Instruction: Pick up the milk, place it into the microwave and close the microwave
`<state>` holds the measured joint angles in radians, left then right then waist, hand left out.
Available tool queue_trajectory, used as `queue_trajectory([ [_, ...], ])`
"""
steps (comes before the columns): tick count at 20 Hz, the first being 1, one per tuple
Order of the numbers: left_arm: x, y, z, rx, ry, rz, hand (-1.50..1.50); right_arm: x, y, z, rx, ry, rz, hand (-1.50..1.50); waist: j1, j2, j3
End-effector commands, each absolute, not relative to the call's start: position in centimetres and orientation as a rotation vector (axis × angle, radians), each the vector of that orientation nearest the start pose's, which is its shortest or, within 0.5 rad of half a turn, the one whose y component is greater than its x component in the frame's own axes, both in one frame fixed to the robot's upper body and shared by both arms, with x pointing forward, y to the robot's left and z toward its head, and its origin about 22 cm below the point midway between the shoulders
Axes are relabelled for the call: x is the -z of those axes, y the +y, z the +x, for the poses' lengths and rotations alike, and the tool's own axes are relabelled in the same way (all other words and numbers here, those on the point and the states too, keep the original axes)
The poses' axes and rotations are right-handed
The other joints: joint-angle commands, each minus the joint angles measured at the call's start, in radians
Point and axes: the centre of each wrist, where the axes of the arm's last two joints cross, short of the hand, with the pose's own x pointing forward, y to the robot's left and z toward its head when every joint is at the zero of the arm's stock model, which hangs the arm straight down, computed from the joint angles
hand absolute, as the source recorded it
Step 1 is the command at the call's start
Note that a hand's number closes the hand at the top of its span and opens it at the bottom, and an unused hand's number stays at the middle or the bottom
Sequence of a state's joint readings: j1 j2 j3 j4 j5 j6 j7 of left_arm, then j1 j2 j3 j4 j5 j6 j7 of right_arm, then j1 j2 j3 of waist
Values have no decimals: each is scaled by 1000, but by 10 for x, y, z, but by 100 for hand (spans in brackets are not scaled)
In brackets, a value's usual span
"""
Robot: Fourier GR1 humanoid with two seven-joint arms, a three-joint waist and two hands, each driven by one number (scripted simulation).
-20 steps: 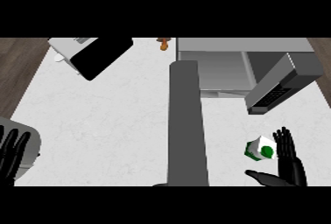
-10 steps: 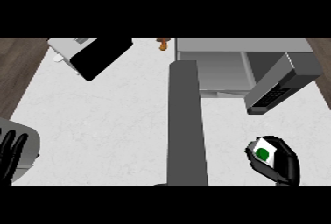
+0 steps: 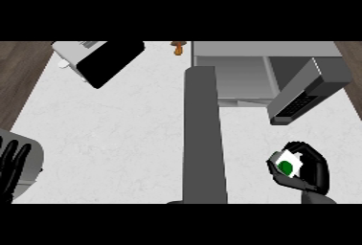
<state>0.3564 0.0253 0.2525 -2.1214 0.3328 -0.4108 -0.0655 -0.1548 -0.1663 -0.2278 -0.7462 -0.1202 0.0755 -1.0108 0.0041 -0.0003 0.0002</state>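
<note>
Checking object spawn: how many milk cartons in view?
1: the milk carton is at lower right, held in the right hand, in front of the open microwave. None visible elsewhere; inside partly hidden.

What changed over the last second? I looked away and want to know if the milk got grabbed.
Yes: the right robot hand, open beside the milk a second ago, has curled round it. The carton hardly shifted. The left robot hand stayed open at the left edge, and the microwave door stayed open.

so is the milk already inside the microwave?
No, the milk is in the right hand, whose fingers curl round it above the counter, in front of the open microwave.
</note>
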Motion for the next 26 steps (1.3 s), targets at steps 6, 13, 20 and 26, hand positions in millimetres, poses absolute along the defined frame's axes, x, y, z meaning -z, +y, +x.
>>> queue_trajectory([
  [6,-77,307,130,-26,-1942,-153,-150,89,-301,233,63,-2001,43,150,-8,-3,-1],
  [13,-77,317,125,-47,-1930,-154,-150,44,-273,243,-23,-2035,9,150,-3,-1,-1],
  [20,-61,319,123,-35,-1916,-159,-150,8,-232,288,-72,-2015,-111,150,3,0,0],
  [26,-59,332,135,-46,-1921,-148,-150,13,-212,333,-119,-1949,-168,150,8,3,0],
])
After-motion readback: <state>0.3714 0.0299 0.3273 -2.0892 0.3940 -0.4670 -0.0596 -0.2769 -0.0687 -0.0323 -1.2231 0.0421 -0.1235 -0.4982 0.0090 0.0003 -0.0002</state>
